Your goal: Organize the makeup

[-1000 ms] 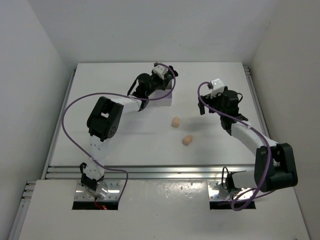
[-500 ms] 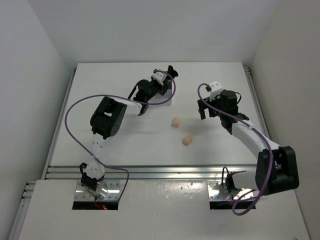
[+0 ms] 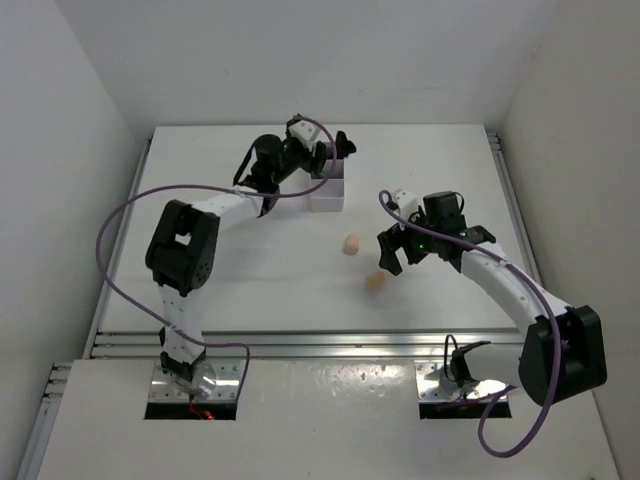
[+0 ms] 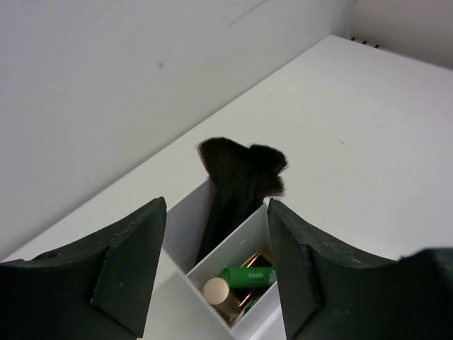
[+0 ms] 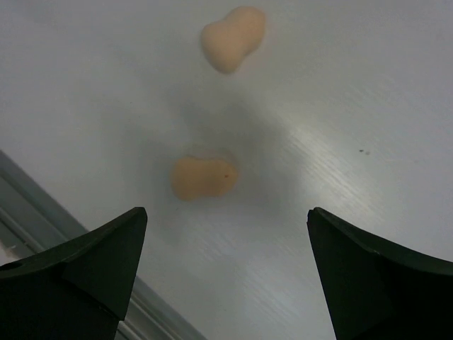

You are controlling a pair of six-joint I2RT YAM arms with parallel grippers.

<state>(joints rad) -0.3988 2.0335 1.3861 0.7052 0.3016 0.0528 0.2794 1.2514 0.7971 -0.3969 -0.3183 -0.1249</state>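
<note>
- Left pincer (image 4: 216, 212): jaws apart, empty, above white compartmented box (image 4: 178, 228) holding black fan-shaped brush (image 4: 239, 170) and green tube (image 4: 248, 275), lettering illegible.
- Right pincer (image 5: 225, 212): jaws wide, empty, over two peach sponges (image 5: 204, 177) on white table (image 5: 354, 106); white walls (image 3: 300, 60).

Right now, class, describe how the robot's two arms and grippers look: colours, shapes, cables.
Left arm and right arm match: white links, bulky black joints, and a purple cable looping along each. Left gripper and right gripper each have two black wedge-shaped fingers and a small white block behind them.

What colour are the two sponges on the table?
Peach, both the nearer sponge and the farther sponge; right wrist view shows it best.
</note>
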